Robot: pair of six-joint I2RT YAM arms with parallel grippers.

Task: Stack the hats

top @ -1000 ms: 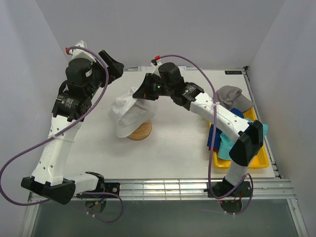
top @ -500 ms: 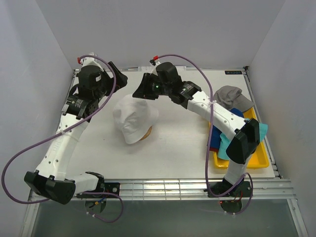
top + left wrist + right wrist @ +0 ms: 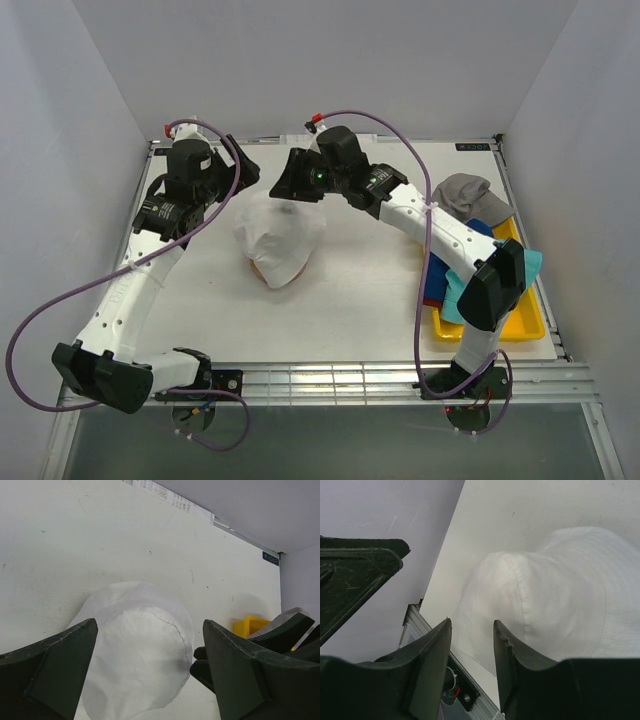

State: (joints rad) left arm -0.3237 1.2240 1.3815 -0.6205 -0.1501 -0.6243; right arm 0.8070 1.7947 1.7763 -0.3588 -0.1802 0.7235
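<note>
The white hat lies draped over the wooden stand, of which only a sliver shows at the hat's near-left edge. My left gripper is wide open above the hat's far-left side; in the left wrist view the hat lies below the spread fingers. My right gripper is open and empty just above the hat's far edge, its fingertips apart. The grey hat lies at the right. The teal and navy hats are piled on the tray. The dark red hat is not clearly visible.
The yellow tray sits at the right edge of the table, partly under the right arm; its corner shows in the left wrist view. White walls close in at left, back and right. The two grippers are close together over the hat.
The white hat, held up at its far edge a second ago, has dropped and settled over the stand. The right gripper has let go. The left gripper moved down and nearer the hat.
</note>
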